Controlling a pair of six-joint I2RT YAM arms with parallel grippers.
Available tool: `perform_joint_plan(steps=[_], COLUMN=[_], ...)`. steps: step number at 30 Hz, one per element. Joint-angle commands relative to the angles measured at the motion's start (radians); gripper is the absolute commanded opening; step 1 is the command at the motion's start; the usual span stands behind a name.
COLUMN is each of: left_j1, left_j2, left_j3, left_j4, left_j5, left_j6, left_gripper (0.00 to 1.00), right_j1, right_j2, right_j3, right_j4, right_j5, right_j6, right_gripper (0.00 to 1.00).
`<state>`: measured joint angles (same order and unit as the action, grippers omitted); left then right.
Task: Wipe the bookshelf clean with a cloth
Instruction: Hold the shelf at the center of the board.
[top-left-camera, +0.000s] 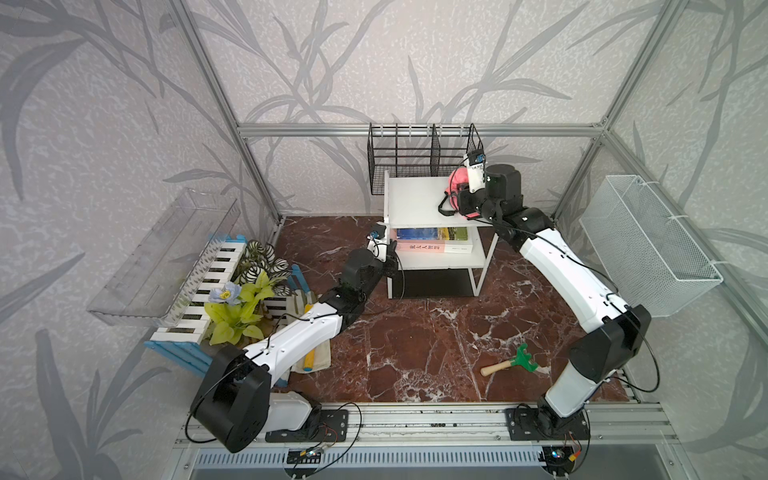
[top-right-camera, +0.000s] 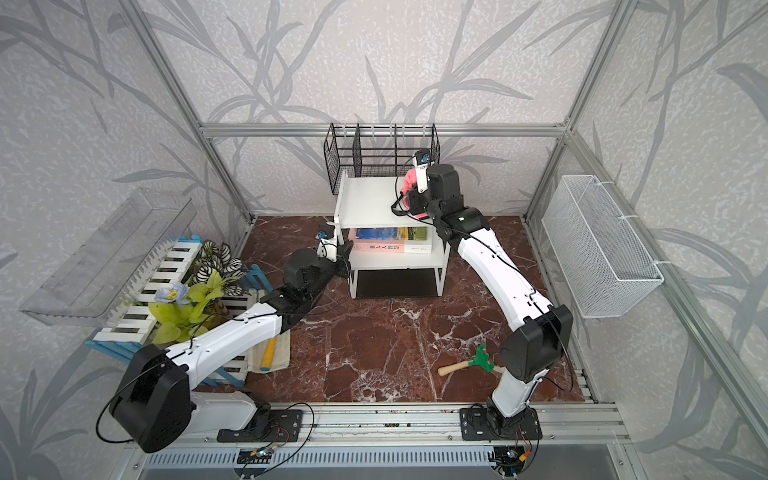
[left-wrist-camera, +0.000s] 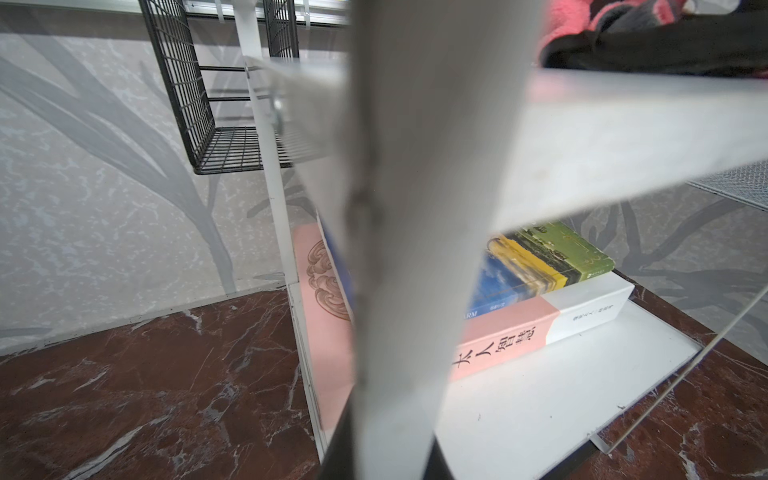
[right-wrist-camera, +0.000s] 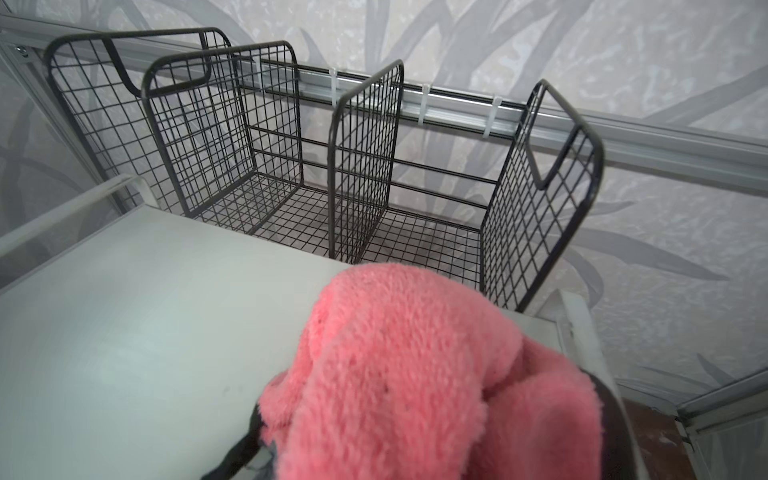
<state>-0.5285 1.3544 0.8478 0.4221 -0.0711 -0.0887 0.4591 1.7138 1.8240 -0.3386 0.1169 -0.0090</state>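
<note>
– Right gripper (top-left-camera: 456, 199): clamped on cloth (right-wrist-camera: 415, 365), jaws buried in the pink pile. Cloth position?
– Resting on bookshelf (top-left-camera: 415, 201) top board, far right corner, beside black wire rack (right-wrist-camera: 291, 166).
– Left gripper (top-left-camera: 392, 255)?
– Pinched nearly closed around bookshelf's front-left post, level with books (top-left-camera: 432, 241).
</note>
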Motion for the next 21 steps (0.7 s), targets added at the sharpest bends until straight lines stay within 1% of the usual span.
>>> perform_joint_plan(steps=[1,3,4,5,7,9,12,14,15,17,19,21], left_j1=[0.048,0.048,0.048,0.047,0.047,0.046,0.045,0.045,0.045,0.045,0.046,0.045], left_j2=[0.117,0.119,0.120,0.118,0.112,0.103,0.090,0.080,0.078,0.069,0.062,0.059], left_j3=[0.032,0.036,0.036,0.037,0.036,0.029,0.016,0.009,0.005,-0.003,-0.013,-0.024], left_j4=[0.001,-0.002,-0.004,-0.005,-0.013,-0.014,-0.009,-0.008,-0.006,-0.002,0.007,0.018], left_j5=[-0.064,-0.065,-0.059,-0.057,-0.054,-0.059,-0.072,-0.082,-0.088,-0.104,-0.124,-0.147], left_j6=[-0.093,-0.096,-0.095,-0.094,-0.093,-0.090,-0.088,-0.093,-0.098,-0.106,-0.119,-0.129], left_gripper=[0.00,0.00,0.00,0.00,0.00,0.00,0.00,0.00,0.00,0.00,0.00,0.00], right_j1=[0.100,0.132,0.134,0.133,0.125,0.116,0.101,0.082,0.071,0.047,0.025,0.005], right_j2=[0.096,0.172,0.219,0.290,0.431,0.567,0.725,0.781,0.785,0.750,0.666,0.543], right_j3=[-0.006,0.035,0.093,0.172,0.372,0.598,0.907,1.024,1.055,1.035,0.922,0.727], right_j4=[-0.066,0.002,0.027,0.033,-0.003,-0.080,-0.219,-0.298,-0.338,-0.392,-0.388,-0.301], right_j5=[-0.242,-0.433,-0.487,-0.489,-0.398,-0.273,-0.006,0.148,0.207,0.283,0.337,0.372], right_j6=[-0.042,-0.034,-0.004,0.030,0.098,0.131,0.128,0.099,0.080,0.035,-0.002,-0.042], right_gripper=[0.00,0.00,0.00,0.00,0.00,0.00,0.00,0.00,0.00,0.00,0.00,0.00])
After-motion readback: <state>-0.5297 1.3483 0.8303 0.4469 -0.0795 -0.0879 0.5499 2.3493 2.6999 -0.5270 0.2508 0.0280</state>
